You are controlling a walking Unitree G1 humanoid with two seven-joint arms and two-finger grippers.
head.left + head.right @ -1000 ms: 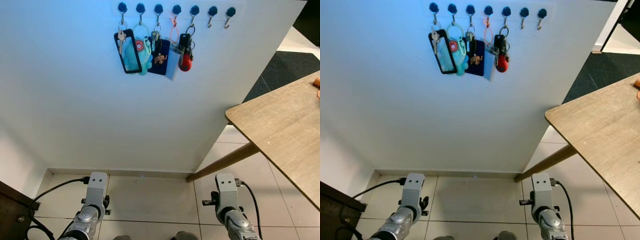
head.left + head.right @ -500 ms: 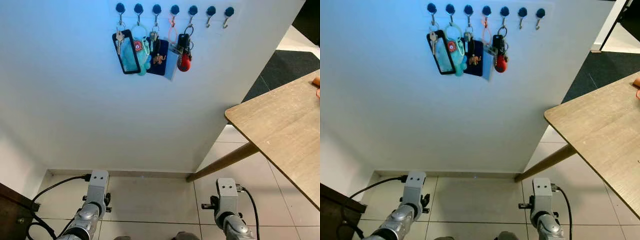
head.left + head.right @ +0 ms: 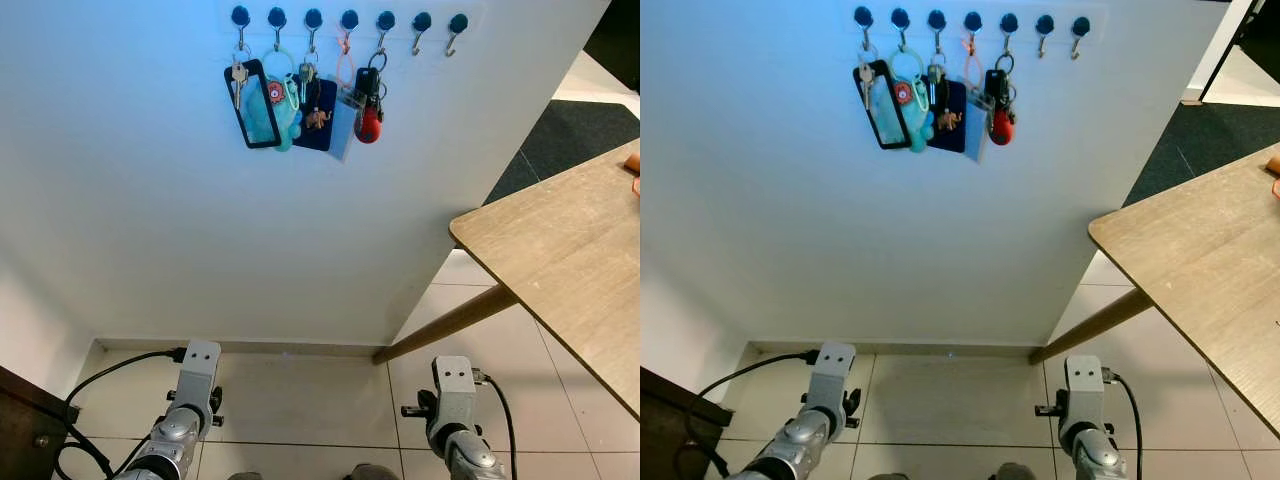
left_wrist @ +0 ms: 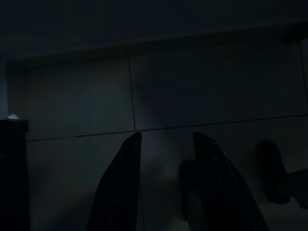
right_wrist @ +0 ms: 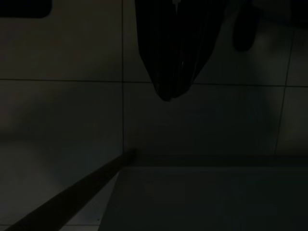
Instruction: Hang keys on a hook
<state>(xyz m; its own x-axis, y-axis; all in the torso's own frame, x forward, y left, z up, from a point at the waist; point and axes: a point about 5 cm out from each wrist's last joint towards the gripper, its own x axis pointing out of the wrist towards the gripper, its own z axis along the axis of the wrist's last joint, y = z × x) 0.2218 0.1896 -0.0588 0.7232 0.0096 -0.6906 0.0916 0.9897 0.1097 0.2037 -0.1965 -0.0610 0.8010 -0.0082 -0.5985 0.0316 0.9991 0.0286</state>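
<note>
**Keys on the wall hooks**

Seven dark round hooks (image 3: pixel 349 19) run in a row high on the white wall. The five on the left each carry keys (image 3: pixel 304 92), hanging straight down in an overlapping bunch: a black-framed tag, a teal charm, a dark blue card, a pale tag, a red fob. The two hooks on the right are bare.
</note>
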